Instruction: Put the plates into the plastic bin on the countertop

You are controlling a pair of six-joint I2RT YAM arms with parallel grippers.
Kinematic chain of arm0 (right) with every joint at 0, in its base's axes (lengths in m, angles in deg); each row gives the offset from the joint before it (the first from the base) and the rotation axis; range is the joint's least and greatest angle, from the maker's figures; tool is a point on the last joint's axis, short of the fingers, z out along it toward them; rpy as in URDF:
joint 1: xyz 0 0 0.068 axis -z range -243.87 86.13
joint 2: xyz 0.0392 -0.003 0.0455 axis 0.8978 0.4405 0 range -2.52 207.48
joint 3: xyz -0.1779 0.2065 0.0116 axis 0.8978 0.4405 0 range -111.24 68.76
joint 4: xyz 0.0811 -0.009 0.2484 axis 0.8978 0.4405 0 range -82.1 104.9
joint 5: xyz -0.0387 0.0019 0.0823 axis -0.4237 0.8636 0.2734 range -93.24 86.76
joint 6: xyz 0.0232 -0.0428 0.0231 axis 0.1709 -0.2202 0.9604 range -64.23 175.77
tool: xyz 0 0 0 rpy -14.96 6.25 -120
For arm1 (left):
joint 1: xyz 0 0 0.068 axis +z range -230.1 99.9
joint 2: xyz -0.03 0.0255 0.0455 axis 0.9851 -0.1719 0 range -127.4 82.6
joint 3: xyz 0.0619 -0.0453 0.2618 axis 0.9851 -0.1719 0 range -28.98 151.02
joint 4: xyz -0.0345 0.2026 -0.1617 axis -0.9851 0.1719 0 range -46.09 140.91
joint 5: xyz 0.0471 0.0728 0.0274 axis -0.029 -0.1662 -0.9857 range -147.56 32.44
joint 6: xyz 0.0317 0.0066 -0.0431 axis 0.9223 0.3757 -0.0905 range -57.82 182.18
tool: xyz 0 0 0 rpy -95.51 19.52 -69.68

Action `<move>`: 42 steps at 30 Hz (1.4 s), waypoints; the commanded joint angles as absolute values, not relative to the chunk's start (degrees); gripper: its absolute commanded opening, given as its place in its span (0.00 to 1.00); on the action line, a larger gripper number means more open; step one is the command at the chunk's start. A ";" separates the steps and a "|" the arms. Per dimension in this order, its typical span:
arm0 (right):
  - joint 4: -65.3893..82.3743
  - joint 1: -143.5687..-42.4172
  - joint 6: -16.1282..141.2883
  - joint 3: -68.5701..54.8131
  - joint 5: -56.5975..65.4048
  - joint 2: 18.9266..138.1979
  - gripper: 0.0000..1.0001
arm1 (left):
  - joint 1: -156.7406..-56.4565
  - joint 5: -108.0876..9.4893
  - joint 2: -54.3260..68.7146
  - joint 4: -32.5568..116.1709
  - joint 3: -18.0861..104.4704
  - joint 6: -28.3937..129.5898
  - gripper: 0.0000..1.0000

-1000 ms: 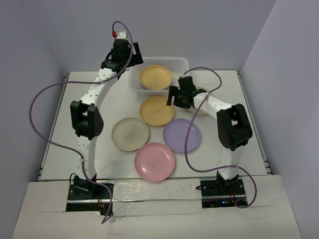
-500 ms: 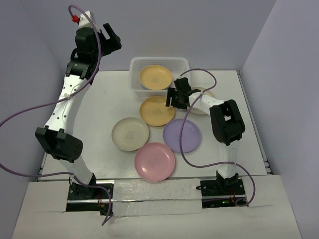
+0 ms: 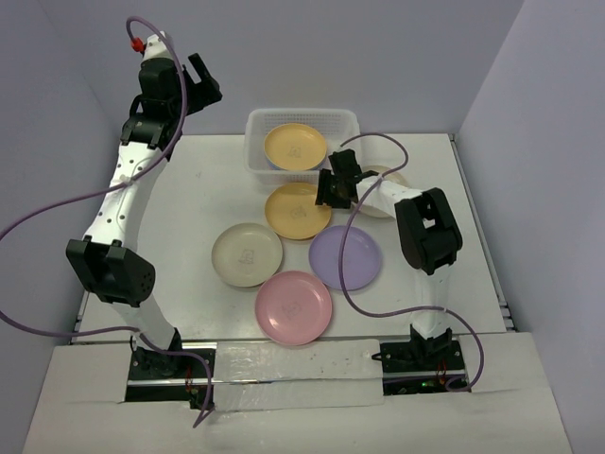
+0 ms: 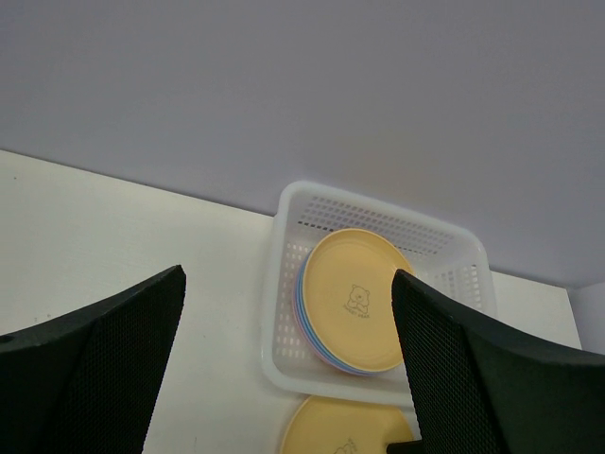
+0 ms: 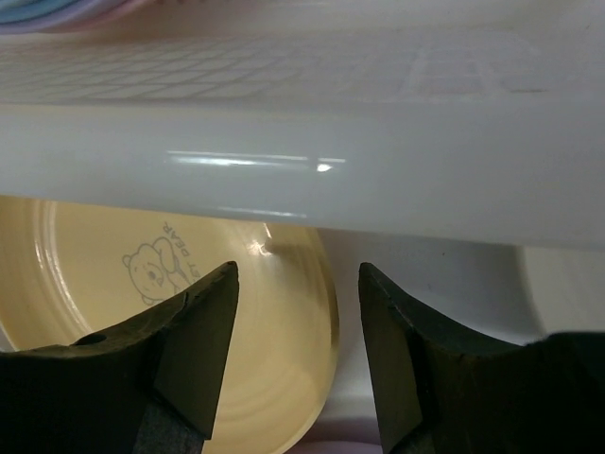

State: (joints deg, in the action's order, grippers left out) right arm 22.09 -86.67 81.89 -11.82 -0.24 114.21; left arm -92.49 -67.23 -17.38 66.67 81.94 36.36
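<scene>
The plastic bin [image 3: 255,163] stands at the back of the countertop [image 3: 189,203] and holds a stack of plates topped by a yellow-orange one [image 3: 295,147]. In front of it lie a yellow-orange plate [image 3: 295,212], a cream plate [image 3: 247,253], a lavender plate [image 3: 345,257] and a pink plate [image 3: 294,307]. My right gripper [image 3: 333,189] is low at the yellow-orange plate's right rim. In the right wrist view its jaws [image 5: 298,274] stand apart astride that rim [image 5: 326,312], with gaps on both sides. My left gripper [image 3: 197,80] is raised high at the back left, open and empty [image 4: 287,274].
Another cream plate [image 3: 386,178] lies behind my right forearm, partly hidden. The bin's wall [image 5: 284,142] is right in front of my right fingers. Lavender-grey walls enclose the back and both sides. A purple cable loops over the lavender plate.
My left arm has swung up and to the left, away from the bin. My right gripper has sunk to the yellow-orange plate's rim and its jaws have narrowed.
</scene>
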 commanded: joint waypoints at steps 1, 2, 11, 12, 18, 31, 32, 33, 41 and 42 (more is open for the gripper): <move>21.40 -87.33 83.07 -11.75 -0.11 115.90 0.57 | -92.05 -66.50 -14.84 65.79 83.48 35.72 0.95; 21.62 -87.33 83.18 -11.83 -0.16 116.06 0.56 | -92.05 -66.58 -14.65 65.68 83.22 35.72 0.95; 22.93 -87.42 84.24 -11.75 0.98 115.60 0.35 | -91.88 -67.40 -13.29 64.92 81.33 36.07 0.96; 23.11 -87.42 84.24 -11.57 1.25 115.07 0.34 | -91.87 -67.41 -13.29 64.92 81.24 36.08 0.96; 25.26 -87.59 84.23 -10.29 2.36 110.03 0.14 | -91.70 -67.47 -12.72 65.04 80.64 35.61 0.96; 35.04 -87.52 80.86 -12.09 8.04 100.83 0.00 | -91.70 -69.01 -10.10 65.25 77.17 36.63 0.98; 35.92 -87.64 80.12 -12.01 8.89 99.73 0.00 | -91.70 -69.17 -9.92 65.64 76.97 36.84 0.98; 36.46 -87.90 79.54 -11.93 10.12 98.69 0.00 | -91.70 -69.25 -9.68 65.79 76.62 37.26 0.98; 39.32 -89.53 78.14 -17.33 13.62 91.90 0.00 | -89.68 -64.21 -9.17 71.30 75.57 40.92 0.99; 39.75 -89.54 78.02 -20.53 11.87 91.56 0.00 | -88.57 -62.06 -8.40 71.54 73.94 41.11 0.99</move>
State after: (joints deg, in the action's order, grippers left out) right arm 38.97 -88.78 78.86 -11.85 11.43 96.19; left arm -91.16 -67.22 -11.78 69.07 75.54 38.81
